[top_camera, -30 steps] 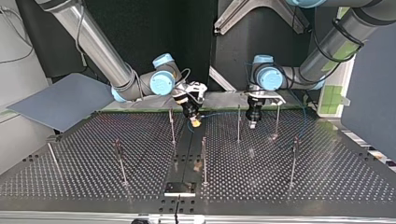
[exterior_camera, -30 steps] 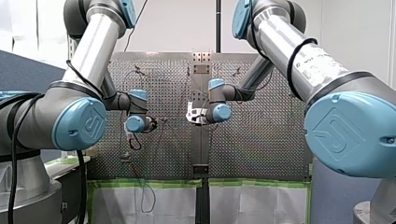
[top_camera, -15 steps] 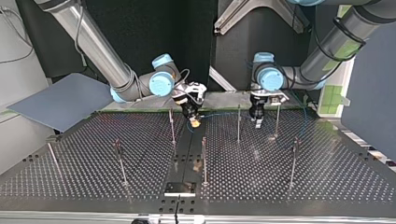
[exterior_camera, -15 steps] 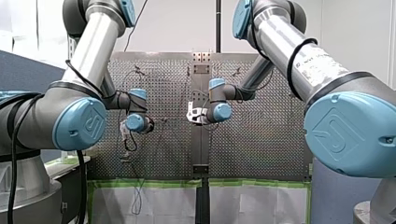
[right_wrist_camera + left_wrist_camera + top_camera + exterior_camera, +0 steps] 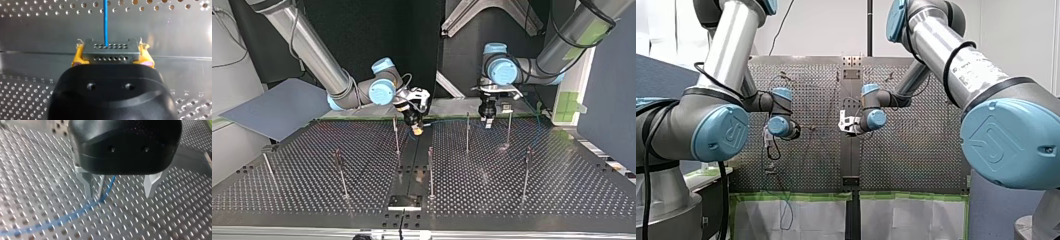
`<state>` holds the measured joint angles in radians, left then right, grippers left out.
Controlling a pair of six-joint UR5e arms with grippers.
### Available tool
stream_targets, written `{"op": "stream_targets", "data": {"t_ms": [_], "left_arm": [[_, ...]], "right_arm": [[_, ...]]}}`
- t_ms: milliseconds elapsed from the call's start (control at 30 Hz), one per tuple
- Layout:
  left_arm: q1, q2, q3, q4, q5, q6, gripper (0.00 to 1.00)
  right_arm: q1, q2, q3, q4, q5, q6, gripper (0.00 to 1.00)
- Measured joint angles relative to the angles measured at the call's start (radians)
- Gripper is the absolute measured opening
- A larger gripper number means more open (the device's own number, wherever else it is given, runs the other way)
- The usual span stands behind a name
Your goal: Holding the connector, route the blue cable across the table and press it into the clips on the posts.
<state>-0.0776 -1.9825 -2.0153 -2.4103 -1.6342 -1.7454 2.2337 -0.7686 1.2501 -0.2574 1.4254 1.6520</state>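
Observation:
In the right wrist view my right gripper [image 5: 111, 55] is shut on the grey connector [image 5: 111, 48], its yellow pads on both sides. The blue cable [image 5: 105, 22] runs straight ahead out of the connector. In the left wrist view my left gripper [image 5: 118, 195] is open above the perforated table, its metal fingers [image 5: 86, 183] wide apart. The blue cable [image 5: 75, 213] lies on the plate below and rises beside a thin post [image 5: 102, 186] near one finger. In the top view my right gripper [image 5: 416, 130] hangs near the middle and my left gripper [image 5: 487, 123] at its right.
Several thin upright posts stand on the perforated table [image 5: 562, 190] in the top view, among them one [image 5: 467, 132] beside my left gripper, one [image 5: 509, 129] further right and one [image 5: 396, 136] by my right gripper. A grey panel [image 5: 277, 107] leans at the left.
My left gripper has opened, let go of the cable and lifted away from the table. My right gripper has shifted slightly, still holding the connector.

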Motion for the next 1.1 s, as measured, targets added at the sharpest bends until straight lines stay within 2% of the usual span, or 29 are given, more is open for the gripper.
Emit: {"op": "stream_targets", "data": {"t_ms": [133, 400, 567, 767, 967, 1100], "left_arm": [[-0.016, 0.032, -0.032, -0.005, -0.015, 0.005, 1.00], [-0.053, 0.104, -0.104, -0.040, -0.072, 0.018, 1.00], [-0.078, 0.144, -0.144, -0.016, -0.065, 0.004, 1.00], [-0.122, 0.191, -0.189, 0.017, -0.049, -0.039, 1.00], [-0.162, 0.227, -0.181, -0.006, -0.079, -0.070, 1.00], [-0.197, 0.209, -0.149, -0.039, -0.113, -0.072, 1.00]], "right_arm": [[-0.001, -0.001, 0.000, 0.008, 0.000, -0.007, 0.00], [-0.001, -0.001, 0.000, 0.010, 0.001, -0.009, 0.00], [-0.001, -0.001, 0.000, 0.008, 0.000, -0.008, 0.00], [-0.004, -0.001, -0.001, 0.005, -0.001, -0.005, 0.00], [-0.014, -0.001, -0.002, 0.004, -0.002, -0.003, 0.00], [-0.020, -0.001, -0.002, 0.004, -0.002, -0.004, 0.00]]}}
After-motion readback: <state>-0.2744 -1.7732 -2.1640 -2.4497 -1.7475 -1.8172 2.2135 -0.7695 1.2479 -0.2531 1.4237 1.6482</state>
